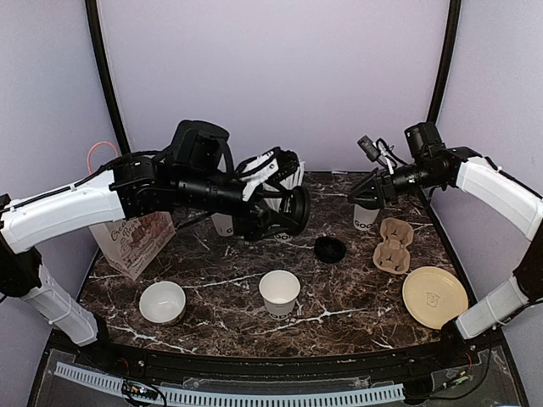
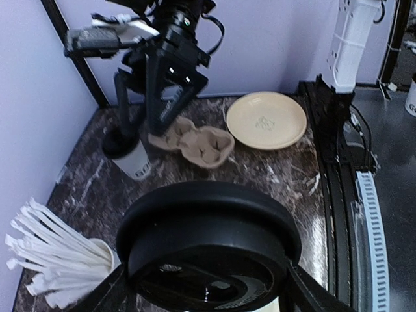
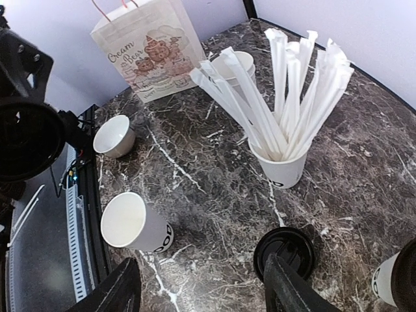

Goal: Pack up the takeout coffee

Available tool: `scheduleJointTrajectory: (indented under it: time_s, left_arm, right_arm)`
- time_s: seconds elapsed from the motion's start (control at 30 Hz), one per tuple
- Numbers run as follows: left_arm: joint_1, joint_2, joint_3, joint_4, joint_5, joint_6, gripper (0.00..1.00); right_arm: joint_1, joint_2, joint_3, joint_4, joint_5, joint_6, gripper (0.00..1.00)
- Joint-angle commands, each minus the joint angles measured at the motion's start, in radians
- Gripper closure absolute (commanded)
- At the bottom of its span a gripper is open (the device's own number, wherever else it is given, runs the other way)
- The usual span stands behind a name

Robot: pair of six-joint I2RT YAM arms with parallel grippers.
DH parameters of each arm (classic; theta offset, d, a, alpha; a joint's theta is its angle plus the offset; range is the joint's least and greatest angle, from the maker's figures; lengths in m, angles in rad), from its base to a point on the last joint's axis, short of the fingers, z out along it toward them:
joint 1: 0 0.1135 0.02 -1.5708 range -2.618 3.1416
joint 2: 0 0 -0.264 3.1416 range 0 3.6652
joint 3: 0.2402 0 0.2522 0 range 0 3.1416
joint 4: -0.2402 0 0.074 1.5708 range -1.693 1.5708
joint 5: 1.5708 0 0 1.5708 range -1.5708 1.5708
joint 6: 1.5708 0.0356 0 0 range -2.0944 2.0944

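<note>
Black-lidded cup (image 1: 366,217): we find it upright on the bench (image 1: 356,318) at the far right, just beside the carrier and not in it.
Uncapped cup (image 1: 279,293): upright at the near centre, lettered on its side, with no lid on it.
Lids: one black lid (image 2: 208,221) sits in the left tool. A loose lid (image 1: 329,248) lies flat on the bench between the uncapped cup and the carrier.
Carrier (image 1: 393,245): a brown pulp tray at the right, its wells empty.
Progress: we judge one cup capped and the other not yet. Neither stands in the carrier, so the packing itself is all left to do. We cannot see into the paper bag (image 1: 131,240) at the far left.
Left tool (image 1: 293,210): its fingers sit either side of the black lid, gripping it as far as we can tell. The arm reaches from the left to the far centre, with the lid raised off the bench.
Right tool (image 1: 371,192): its jaws are spread with nothing between them. It hangs high over the bench, and the arm comes in from the right.
Around: straw cup (image 3: 283,170), white bowl (image 1: 162,302), pale plate (image 1: 434,296).
</note>
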State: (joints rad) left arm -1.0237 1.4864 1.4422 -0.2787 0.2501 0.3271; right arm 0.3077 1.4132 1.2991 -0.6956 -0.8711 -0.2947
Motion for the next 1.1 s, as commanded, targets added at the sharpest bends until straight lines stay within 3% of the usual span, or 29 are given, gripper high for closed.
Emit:
scheduleJointTrajectory:
  time_s: [0.0, 0.17, 0.47, 1.07]
  left_arm:
    - [-0.025, 0.035, 0.079, -0.417, -0.030, -0.013, 0.34]
    - [-0.058, 0.135, 0.172, -0.578, -0.109, -0.010, 0.35]
    - [-0.092, 0.294, 0.288, -0.705, -0.150, -0.001, 0.37]
    - [-0.130, 0.400, 0.341, -0.772, -0.272, -0.010, 0.38]
  right_arm:
    - [0.006, -0.002, -0.078, 0.111, 0.017, 0.075, 0.35]
    - [0.016, 0.027, -0.132, 0.095, -0.057, 0.073, 0.36]
    - [0.093, 0.069, -0.161, 0.026, -0.093, -0.001, 0.36]
    - [0.132, 0.086, -0.190, 0.053, -0.081, -0.002, 0.37]
